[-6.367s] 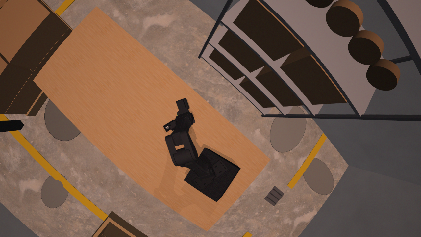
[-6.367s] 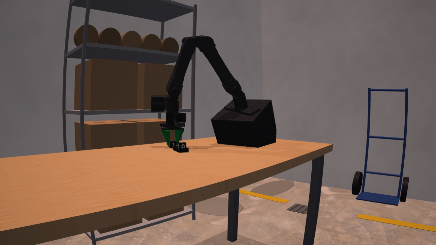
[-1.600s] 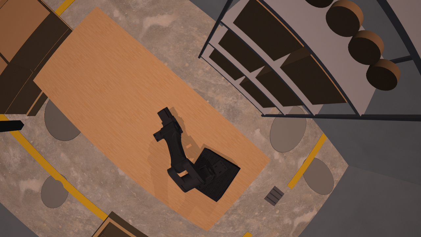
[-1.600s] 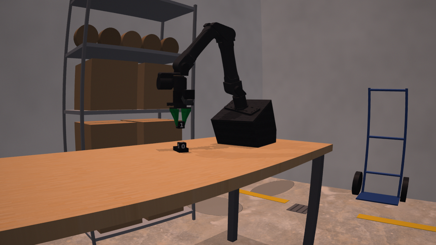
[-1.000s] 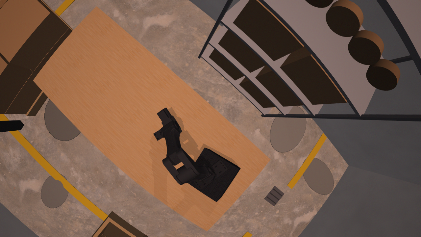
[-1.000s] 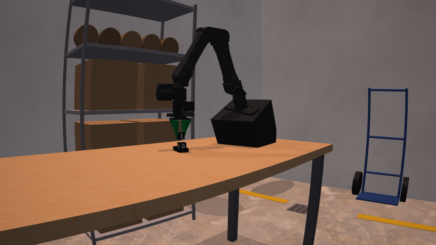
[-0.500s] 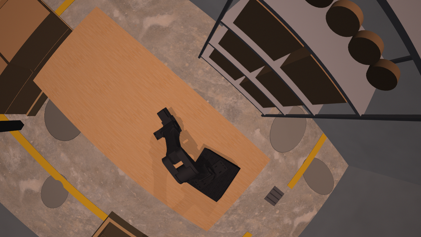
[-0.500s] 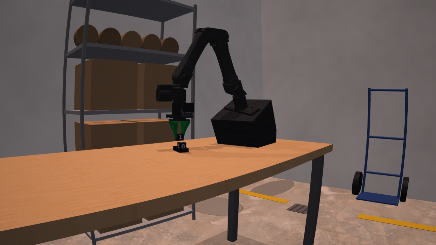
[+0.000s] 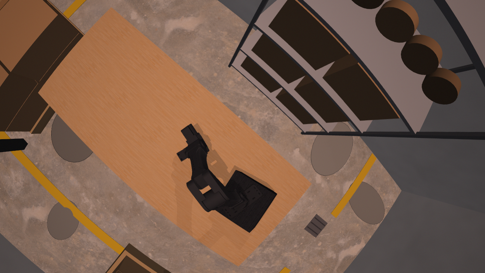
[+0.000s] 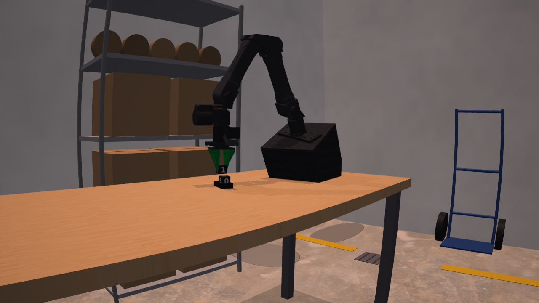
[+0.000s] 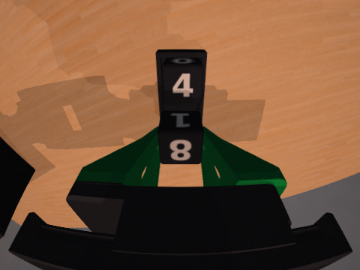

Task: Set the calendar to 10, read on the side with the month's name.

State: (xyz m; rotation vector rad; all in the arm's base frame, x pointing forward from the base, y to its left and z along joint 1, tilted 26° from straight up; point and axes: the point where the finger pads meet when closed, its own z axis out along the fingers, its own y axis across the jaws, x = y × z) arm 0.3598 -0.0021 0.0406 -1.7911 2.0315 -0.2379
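My gripper [image 10: 222, 168] has green fingers that point straight down and is shut on a black cube [image 10: 222, 169]. This cube's side shows a 1 in the exterior view, and its top [image 11: 181, 144] shows an 8 in the wrist view. It hangs just above a small black tray [image 10: 223, 184] on the wooden table. A second black cube [image 10: 225, 180] [image 11: 182, 84] stands in the tray, showing a 0 on its side and a 4 on top. The held cube sits slightly left of and above it. I cannot tell whether they touch. In the top view the arm [image 9: 196, 159] hides the cubes and tray.
The arm's black base block [image 10: 301, 152] stands on the table to the right of the tray. A metal shelf with boxes and rolls [image 10: 150, 97] stands behind the table. A blue hand truck [image 10: 470, 180] stands by the far wall.
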